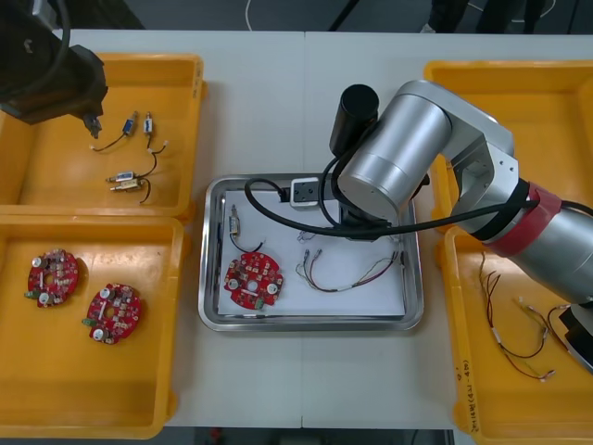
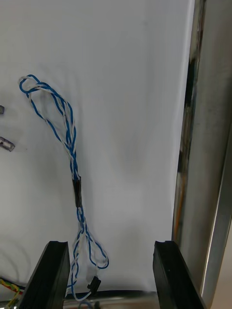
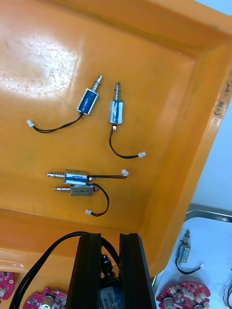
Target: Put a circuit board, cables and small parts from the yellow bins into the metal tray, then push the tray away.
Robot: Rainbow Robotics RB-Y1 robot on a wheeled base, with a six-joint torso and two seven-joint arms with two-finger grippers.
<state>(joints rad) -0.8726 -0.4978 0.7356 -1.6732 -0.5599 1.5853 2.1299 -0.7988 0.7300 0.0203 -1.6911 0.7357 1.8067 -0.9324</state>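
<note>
My right gripper (image 2: 112, 273) hangs open low over the white inside of the metal tray (image 1: 211, 320). A twisted blue and white cable (image 2: 72, 159) lies loose on the tray floor, its near end between the fingers. In the front view the right arm covers that cable. The tray also holds a round red circuit board (image 1: 253, 280), a small metal part (image 1: 234, 225) and a red and yellow cable (image 1: 345, 271). My left gripper (image 3: 110, 263) is slightly open and hovers over the far left yellow bin (image 1: 176, 69), near several small metal parts (image 3: 116, 110).
The near left yellow bin (image 1: 157, 408) holds two more red circuit boards (image 1: 51, 275). Thin cables (image 1: 519, 334) lie in the near right bin (image 1: 463, 389). The tray's shiny rim (image 2: 208, 169) runs close beside one right finger.
</note>
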